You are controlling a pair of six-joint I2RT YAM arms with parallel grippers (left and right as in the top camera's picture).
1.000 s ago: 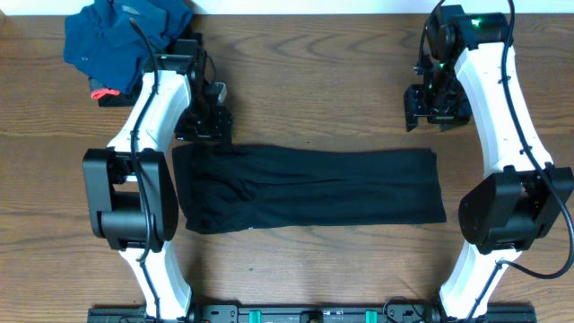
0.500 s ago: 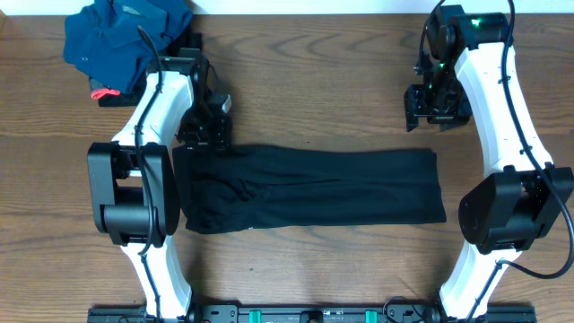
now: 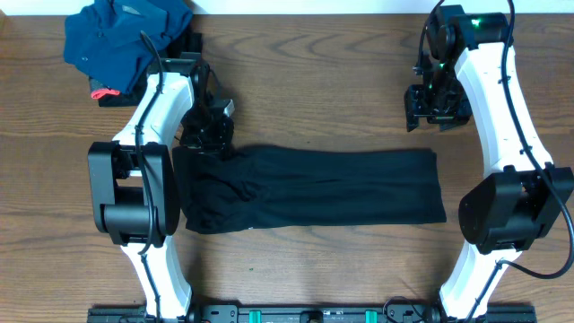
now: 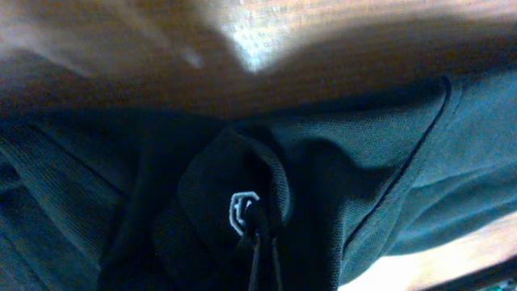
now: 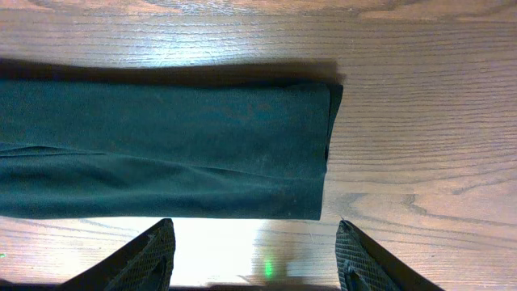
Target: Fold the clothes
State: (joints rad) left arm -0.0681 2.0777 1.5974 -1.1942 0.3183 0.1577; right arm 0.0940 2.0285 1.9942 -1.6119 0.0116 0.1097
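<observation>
Since a second ago the left pincer point(image 3: 213, 142) has come down and clamped shut on the clothes point(image 3: 314, 187), which stretch away to its side. The right pincer point(image 3: 437, 115) hovers apart. Left wrist: pinched fabric bunches around a white logo point(image 4: 241, 212). Right wrist: the fingers point(image 5: 153, 252) are spread wide and empty, and the clothes' folded end lies on the tabletop point(image 5: 420, 121) just ahead.

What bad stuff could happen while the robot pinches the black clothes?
The left gripper pinches only a small bunch at the black garment corner, so the thin cloth might slip out when lifted. The right gripper hangs open, off the cloth, so pulling one end alone could drag or twist the neat strip.
</observation>
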